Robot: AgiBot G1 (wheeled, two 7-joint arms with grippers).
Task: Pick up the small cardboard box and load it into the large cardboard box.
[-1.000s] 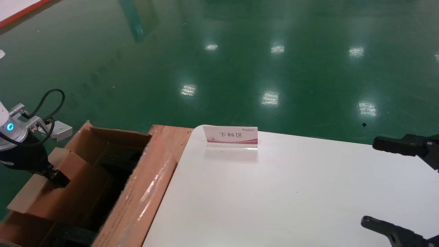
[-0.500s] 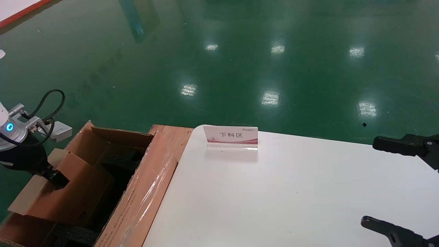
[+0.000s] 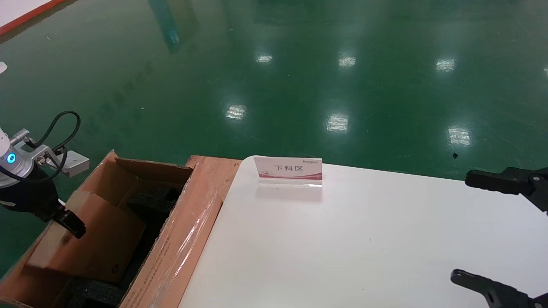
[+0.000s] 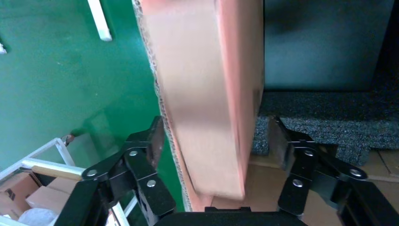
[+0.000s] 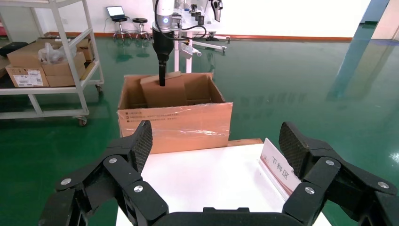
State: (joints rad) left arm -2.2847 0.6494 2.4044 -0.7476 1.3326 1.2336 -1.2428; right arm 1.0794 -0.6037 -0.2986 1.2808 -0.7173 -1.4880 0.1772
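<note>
The small cardboard box [image 3: 98, 239] leans tilted inside the large cardboard box [image 3: 188, 231], its lower end down among the black foam [image 3: 154, 199]. My left gripper [image 3: 70, 224] hangs over the small box's upper left edge. In the left wrist view the small cardboard box [image 4: 207, 94] runs between the fingers of the left gripper [image 4: 216, 141], which is open, with gaps on both sides. My right gripper [image 3: 475, 231] is parked open over the table's right side. From the right wrist view, the right gripper [image 5: 216, 141] faces the large cardboard box [image 5: 174, 122], where the small cardboard box [image 5: 164, 92] stands.
A white table [image 3: 342, 239] stands to the right of the large box, with a small sign stand [image 3: 289, 169] near its far edge. A wooden surface [image 3: 214, 169] sits between box and table. A shelf cart [image 5: 47, 61] with cartons stands beyond, on green floor.
The small cardboard box has sunk lower and deeper into the large cardboard box. My left gripper stays almost where it was, at the box's upper edge. The right arm has not moved.
</note>
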